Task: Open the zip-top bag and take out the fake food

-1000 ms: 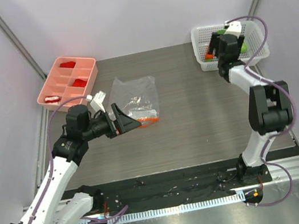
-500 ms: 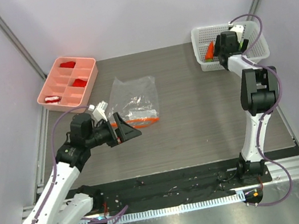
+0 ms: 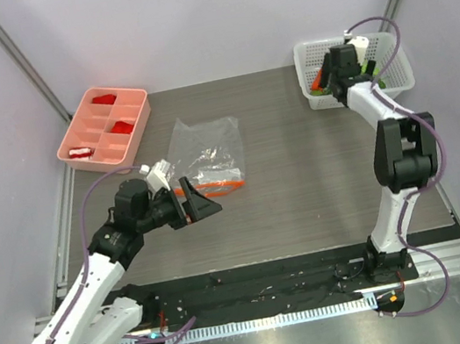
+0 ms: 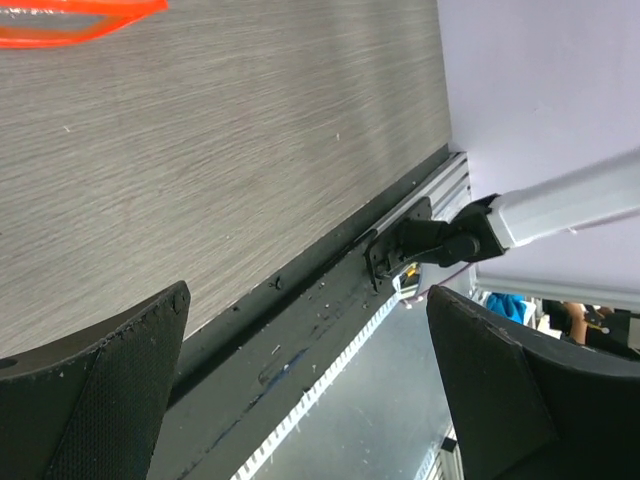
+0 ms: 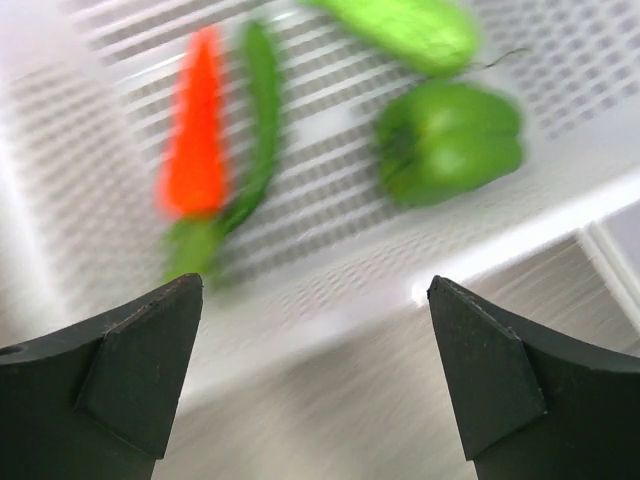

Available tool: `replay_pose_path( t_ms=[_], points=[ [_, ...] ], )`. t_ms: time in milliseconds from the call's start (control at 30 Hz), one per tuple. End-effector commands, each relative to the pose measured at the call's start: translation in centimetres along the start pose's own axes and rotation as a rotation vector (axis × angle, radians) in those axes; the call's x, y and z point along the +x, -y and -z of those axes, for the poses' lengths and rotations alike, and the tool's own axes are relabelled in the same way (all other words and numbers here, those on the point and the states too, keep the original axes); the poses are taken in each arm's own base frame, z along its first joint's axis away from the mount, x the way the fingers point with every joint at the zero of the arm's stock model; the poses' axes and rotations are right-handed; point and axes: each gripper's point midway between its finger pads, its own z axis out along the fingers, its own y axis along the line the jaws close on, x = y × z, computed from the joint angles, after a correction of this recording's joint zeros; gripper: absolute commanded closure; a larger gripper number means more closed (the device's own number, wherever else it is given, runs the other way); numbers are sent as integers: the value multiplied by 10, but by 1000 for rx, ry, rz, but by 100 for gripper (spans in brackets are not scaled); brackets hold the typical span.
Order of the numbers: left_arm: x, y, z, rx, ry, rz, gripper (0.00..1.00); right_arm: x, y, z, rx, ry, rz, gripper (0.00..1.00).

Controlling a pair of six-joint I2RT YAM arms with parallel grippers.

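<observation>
Two hands, both released. Your left hand point(image 3: 202, 200) hovers with its fingers spread and nothing between them, just short of the zip-top bag point(image 3: 207, 145). The bag lies flat on the table point(image 3: 302, 177) (orange zip strip point(image 3: 214, 184) toward that hand). Far right, your right hand point(image 5: 315, 290) gapes over the white mesh basket point(image 5: 330, 130), where the carrot point(image 5: 195, 140), dark green chili point(image 5: 260, 120), light green oblong piece point(image 5: 410, 30) and green bell pepper point(image 5: 450, 140) lie.

1. Black two-finger left gripper point(image 3: 203, 202) is drawing back toward the table's near edge, away from the clear crinkly zip-top bag point(image 3: 207, 145).
2. Black two-finger right gripper point(image 5: 312, 300) is spreading its jaws wider over the white mesh basket point(image 3: 306, 56).
</observation>
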Motion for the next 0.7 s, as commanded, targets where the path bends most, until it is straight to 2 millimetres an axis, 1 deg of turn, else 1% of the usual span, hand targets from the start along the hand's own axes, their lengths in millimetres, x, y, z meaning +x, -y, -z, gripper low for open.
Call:
replay_pose_path(
  t_ms=[0, 33, 67, 100, 133, 167, 200, 233, 267, 300, 333, 367, 400, 433, 467, 500, 533, 567, 600, 667],
  points=[
    [7, 3, -23, -10, 25, 5, 0, -11, -94, 132, -293, 66, -17, 0],
    [11, 5, -27, -13, 25, -9, 0, 3, -99, 152, -346, 42, -8, 0],
    [18, 7, -31, -31, 26, -32, 0, 12, -106, 167, -379, 24, -36, 0],
    [22, 9, -34, -38, 32, -48, 0, 31, -119, 188, -419, -9, -21, 0],
    [25, 12, -36, -35, 39, -61, 0, 57, -116, 194, -419, -57, -11, 0],
    [28, 15, -37, -33, 49, -71, 0, 61, -120, 214, -474, -72, -40, 0],
    [36, 20, -40, -25, 49, -96, 0, 74, -120, 222, -489, -101, -43, 1],
    [39, 23, -41, -16, 51, -103, 0, 102, -118, 233, -502, -150, -29, 0],
    [40, 30, -43, 6, 65, -117, 0, 106, -117, 248, -549, -167, -40, 0],
    [46, 37, -44, 23, 68, -140, 0, 118, -111, 255, -556, -195, -32, 0],
    [49, 39, -45, 28, 75, -162, 0, 142, -103, 260, -554, -230, -11, 0],
    [49, 46, -46, 56, 89, -177, 0, 141, -101, 277, -618, -230, -27, 0],
    [54, 44, -48, 49, 104, -191, 0, 144, -103, 285, -664, -219, -35, 0],
    [55, 44, -49, 60, 112, -199, 0, 171, -95, 289, -680, -246, -7, 0],
    [52, 51, -49, 96, 142, -201, 0, 159, -94, 302, -740, -183, -49, 0],
    [56, 45, -51, 91, 145, -201, 0, 181, -84, 300, -738, -205, -34, 0],
    [54, 47, -50, 110, 161, -200, 0, 182, -80, 304, -752, -191, -50, 0],
    [51, 52, -48, 132, 182, -205, 0, 174, -73, 310, -765, -158, -84, 0],
    [48, 54, -46, 139, 193, -210, 0, 176, -67, 312, -766, -156, -100, 0],
    [34, 69, -34, 171, 247, -251, 0, 166, -62, 325, -805, -136, -99, 0]
  ],
)
